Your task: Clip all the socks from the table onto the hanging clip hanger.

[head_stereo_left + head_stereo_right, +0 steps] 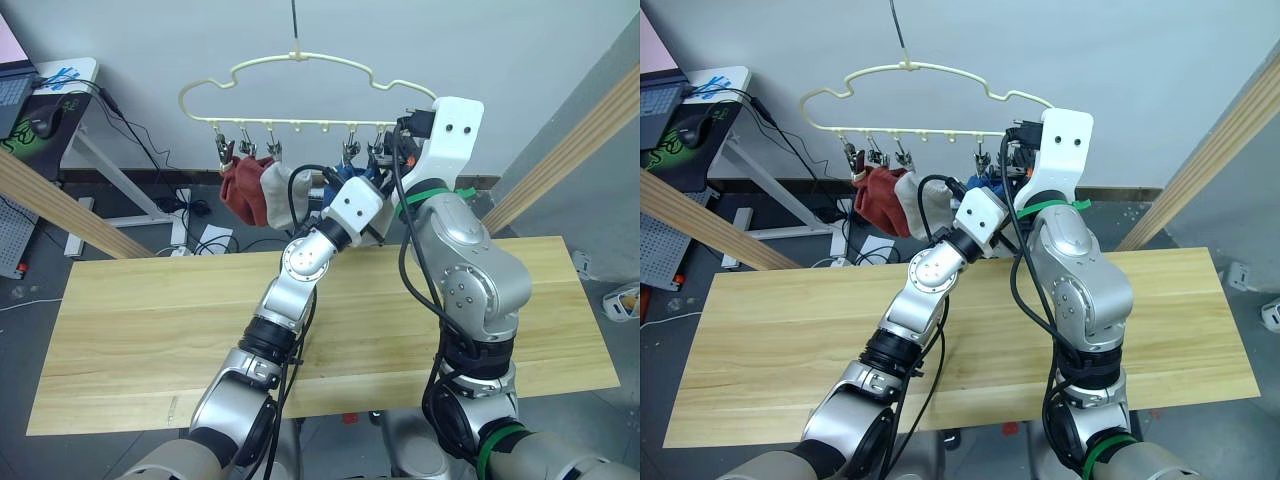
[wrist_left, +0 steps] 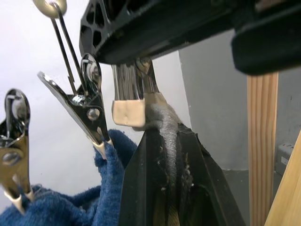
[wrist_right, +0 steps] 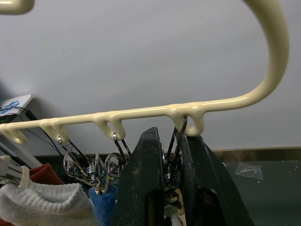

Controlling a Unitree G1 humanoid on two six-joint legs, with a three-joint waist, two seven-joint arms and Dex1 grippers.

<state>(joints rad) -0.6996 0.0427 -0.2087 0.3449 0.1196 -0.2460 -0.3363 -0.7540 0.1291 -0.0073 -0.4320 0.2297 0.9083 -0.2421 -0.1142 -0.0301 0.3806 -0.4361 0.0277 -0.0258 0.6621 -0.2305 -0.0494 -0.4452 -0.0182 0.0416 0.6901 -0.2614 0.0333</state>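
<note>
Both arms are raised up in front of the head camera, meeting at the right end of the clip hanger [image 1: 300, 68]. Left gripper [image 2: 162, 155] has its fingers closed on the cuff of a grey sock [image 2: 164, 125], poking that cuff straight up into the end clip [image 2: 134, 101]. Right gripper [image 3: 171, 160] is pinched around that same clip's handles from the front, so I'd guess it's squeezing it open (can't actually see a gap at the tips). What matters is that the cuff sits directly below and touching the clip's pale tips, long axis of the sock hanging down between the left fingers.

Count on the hanger: rust-red socks [image 1: 240, 192] in one lump, can't separate them, one light grey sock [image 1: 275, 195], blue socks [image 2: 70, 202] on two clips. Table [image 1: 150, 320] looks bare, so I reckon this is the last sock.
</note>
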